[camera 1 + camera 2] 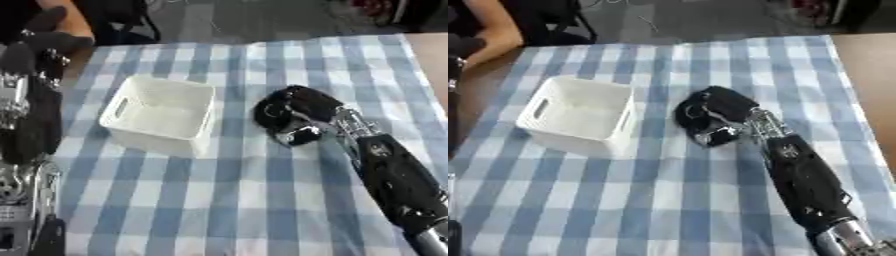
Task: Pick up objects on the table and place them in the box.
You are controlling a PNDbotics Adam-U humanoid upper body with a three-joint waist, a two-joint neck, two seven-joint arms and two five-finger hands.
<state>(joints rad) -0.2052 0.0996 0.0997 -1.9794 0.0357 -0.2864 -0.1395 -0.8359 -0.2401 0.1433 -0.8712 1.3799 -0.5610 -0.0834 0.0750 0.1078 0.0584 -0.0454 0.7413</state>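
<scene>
- A white plastic box (159, 114) with slotted handle cut-outs is sitting on the blue-and-white checked tablecloth (245, 200), toward the left of the table; nothing is showing inside it from here.
- The robot's right hand (293, 114), black with silver parts, is reaching in from the lower right on its long black forearm and resting low over the cloth, just beside the box's right wall but apart from it.
- Its fingers are partly open around a dark rounded object on the cloth; whether they are closing on it I cannot tell.
- The robot's left hand (26, 50) is hanging at the far left edge, beside the table, dark and blurred; I cannot tell how its fingers are standing.
</scene>
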